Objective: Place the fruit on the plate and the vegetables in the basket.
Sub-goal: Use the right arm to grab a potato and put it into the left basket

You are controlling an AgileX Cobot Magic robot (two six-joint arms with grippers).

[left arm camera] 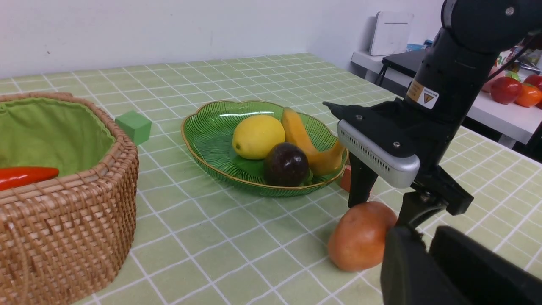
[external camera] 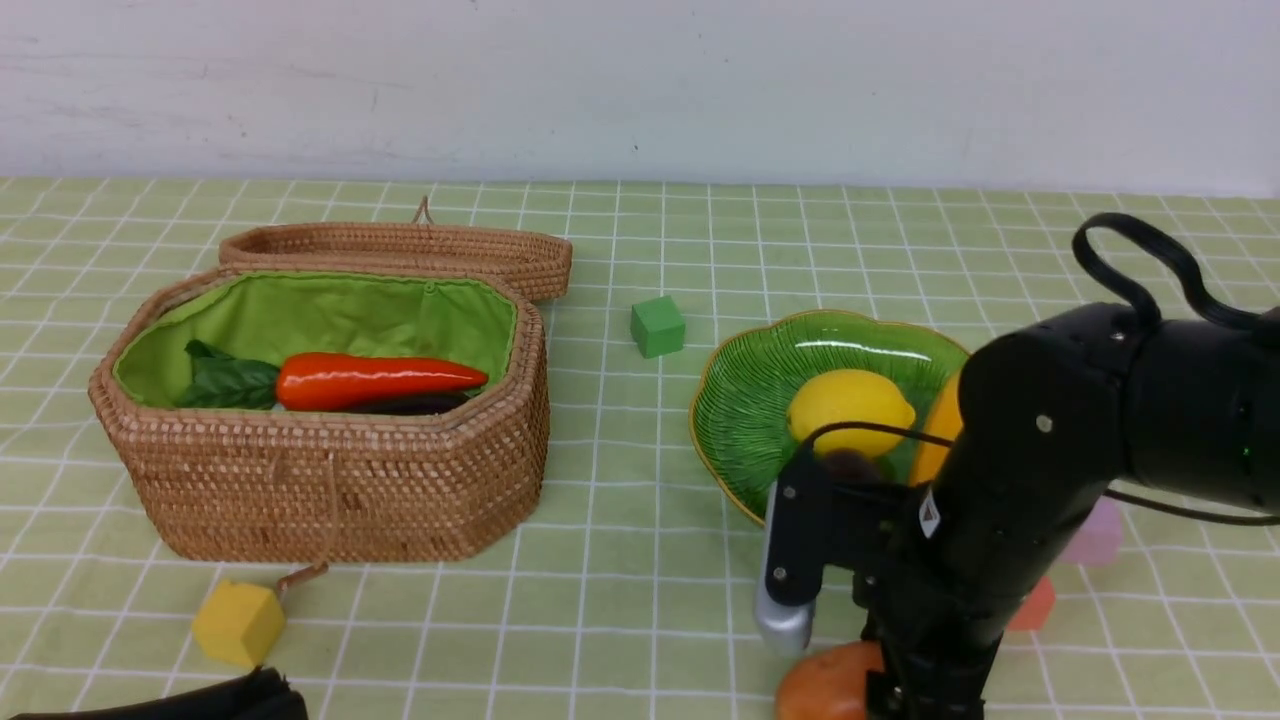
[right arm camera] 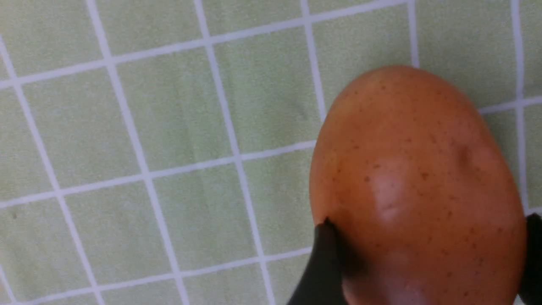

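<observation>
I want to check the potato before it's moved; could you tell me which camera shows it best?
The right wrist view: the potato fills much of the frame's right half. The left wrist view shows it whole but smaller; the front view shows only part of it, beside the gripper.

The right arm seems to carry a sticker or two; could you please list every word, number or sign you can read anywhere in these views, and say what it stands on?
No text is readable in any view.
Yellow warning-triangle sticker on the right arm: a sign only; its print is too small to read.
Small white triangle label on the same arm in the front view: too blurred to read.
White box on the side table: no legible marking.
</observation>
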